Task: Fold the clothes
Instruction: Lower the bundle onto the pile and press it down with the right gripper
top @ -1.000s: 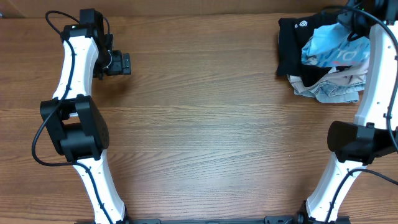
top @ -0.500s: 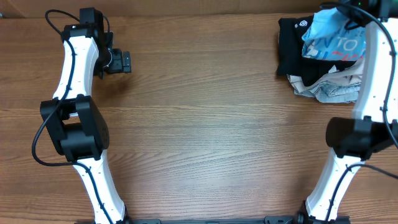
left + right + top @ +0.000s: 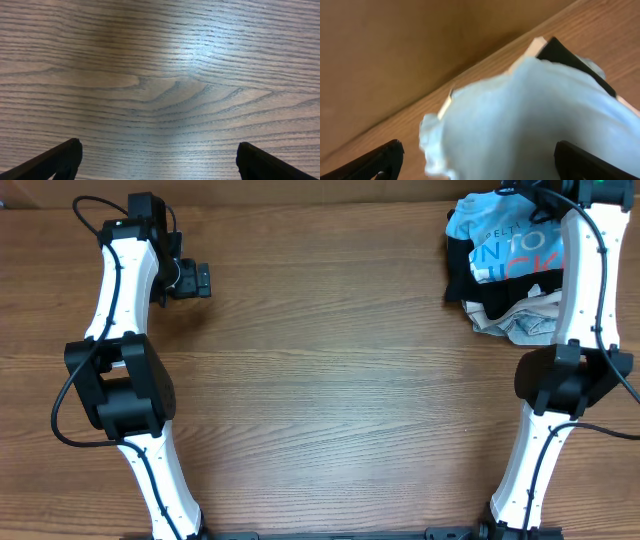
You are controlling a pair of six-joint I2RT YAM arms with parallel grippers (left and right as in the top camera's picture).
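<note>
The light blue T-shirt [image 3: 505, 250] lies bunched at the far right corner of the worktop [image 3: 330, 380]. It is heaped on a pile with its white and orange-red lettering facing up. Your right end effector [image 3: 480, 160] is right over it. In the wrist view its fingers stand wide apart with pale cloth bulging between them, so it looks open rather than clamped. The step in hand is probably getting the shirt off the pile and out to the bare middle, where you can spread it. Pinch firmly at a shoulder or the collar, taking that garment alone. Lift high enough that the hem clears the black garment [image 3: 458, 275] beneath, or the black one may drag along. The fabric is thin and limp and creases into soft ridges, so it will probably sag and twist when hung from one point. The printed patch likely lies a little stiffer. Beige and grey-blue garments [image 3: 520, 328] stick out crumpled at the near side of the pile. The worktop is smooth wood grain and should let the cloth slide. Your left end effector [image 3: 157, 160] hangs open over bare wood, well apart from the pile and free to take the second corner.
</note>
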